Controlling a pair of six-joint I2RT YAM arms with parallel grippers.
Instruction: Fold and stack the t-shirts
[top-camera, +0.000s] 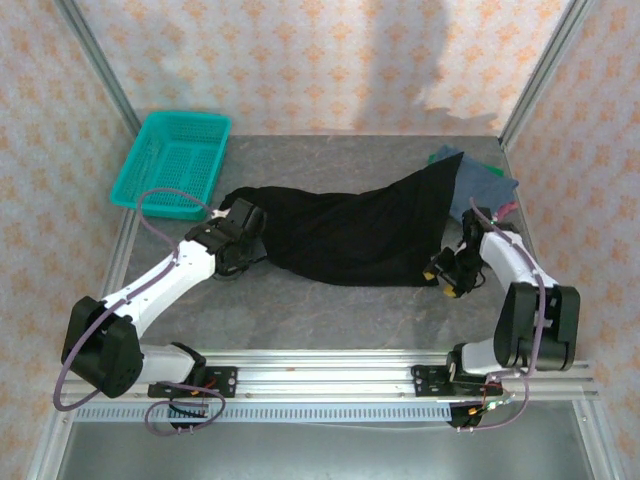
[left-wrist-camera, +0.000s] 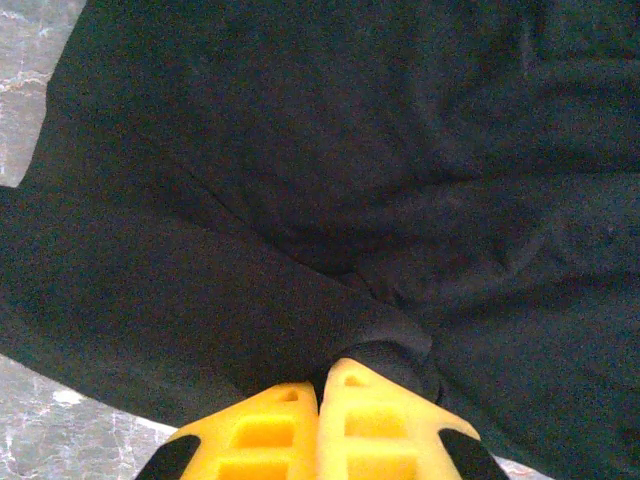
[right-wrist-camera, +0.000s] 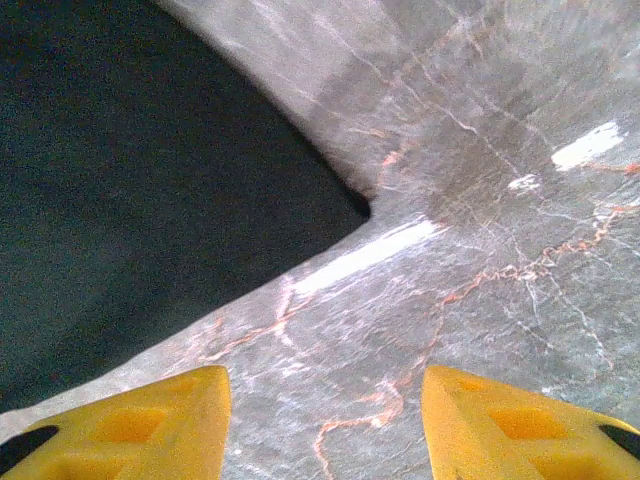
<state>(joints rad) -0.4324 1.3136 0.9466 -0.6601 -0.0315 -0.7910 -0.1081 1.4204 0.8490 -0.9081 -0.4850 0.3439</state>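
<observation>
A large black t-shirt (top-camera: 350, 232) lies spread across the middle of the grey table. My left gripper (top-camera: 243, 248) is at its left end, shut on a pinched fold of the black cloth (left-wrist-camera: 400, 350). At the shirt's right front corner my right gripper (top-camera: 446, 276) stands open just over bare table, its yellow fingers (right-wrist-camera: 150, 420) apart with nothing between them; the black t-shirt's corner (right-wrist-camera: 150, 200) lies ahead and to the left of it. Smaller folded t-shirts, slate-blue (top-camera: 478, 190) with green (top-camera: 494, 169) and maroon (top-camera: 507, 207) edges showing, sit at the back right, partly under the black one.
A teal mesh basket (top-camera: 175, 160) stands at the back left corner. Metal frame posts and patterned walls close in the table. An aluminium rail (top-camera: 320, 365) runs along the near edge. Bare marble table (right-wrist-camera: 480, 200) lies in front of the black t-shirt.
</observation>
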